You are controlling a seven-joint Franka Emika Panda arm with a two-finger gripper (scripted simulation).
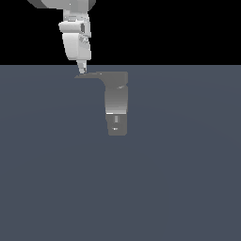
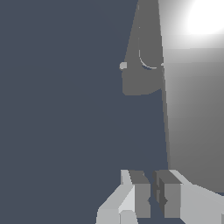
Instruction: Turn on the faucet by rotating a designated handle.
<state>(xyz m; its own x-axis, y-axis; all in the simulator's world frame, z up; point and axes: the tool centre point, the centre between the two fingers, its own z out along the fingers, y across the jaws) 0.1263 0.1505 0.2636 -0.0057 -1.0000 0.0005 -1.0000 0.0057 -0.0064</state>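
Claw [image 1: 82, 71]: white, blocky, hanging from the white arm [image 1: 75, 33] near the far edge of the desk [image 1: 179, 188]. In my exterior view its tip comes down onto the pointed end of the handle [image 1: 89, 75]; whether it actually touches there I cannot tell. In my wrist view the two fingers [image 2: 139, 194] stand side by side with only a narrow slit between them, so I log the claw [image 2: 154, 192] as slightly open, with nothing I can see held between the pads.

Handle: thin, flat, dark-grey lever, tapering to a point, projecting from the faucet's top toward the exterior view's left. Its tip lies directly under the claw.

Faucet [image 1: 116, 101]: small upright column, blocky, grey with a metallic shading. Lighter gradient band through the middle, darker lower block with small pale marks. It stands on the desk toward the far edge, just to the exterior view's right of the claw and below it in the picture. In my wrist view it [image 2: 192, 109] shows as a broad grey face with a bright glare at one corner, next to a darker rounded piece with a curved seam.

Desk: flat, matte, slate-blue, untextured.
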